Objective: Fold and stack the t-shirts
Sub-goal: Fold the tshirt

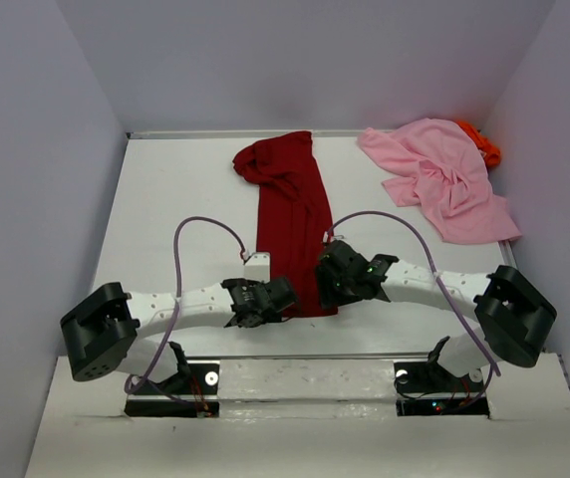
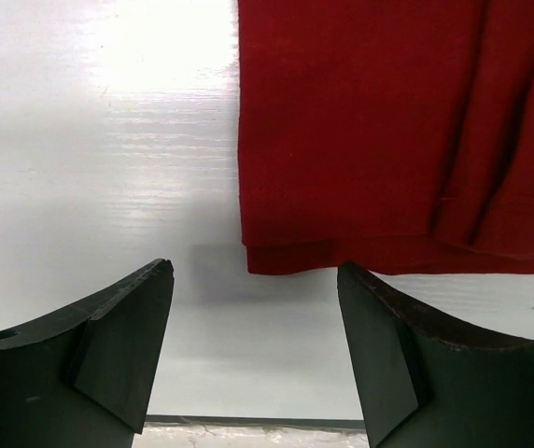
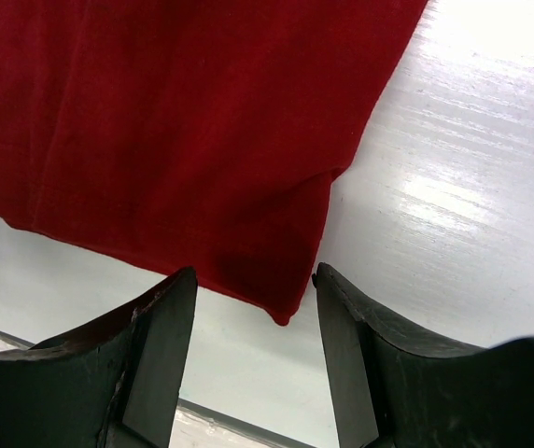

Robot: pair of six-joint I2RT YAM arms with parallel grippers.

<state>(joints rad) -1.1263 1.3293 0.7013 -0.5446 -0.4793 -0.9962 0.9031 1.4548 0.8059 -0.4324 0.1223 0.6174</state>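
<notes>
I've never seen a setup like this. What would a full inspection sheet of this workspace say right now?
Surface: white table, glossy, some glare.
Job's things: dark red t-shirt laid out long at the centre, far end bunched; pink t-shirt crumpled at far right; orange t-shirt peeking out behind it in the corner.
Clutter: nothing seen.
Hands: left hand open at the red shirt's near left corner; right hand open at its near right corner; neither holds cloth.
Cables: purple cables, one looping above each arm.
Surroundings: plain pale walls on three sides.
</notes>
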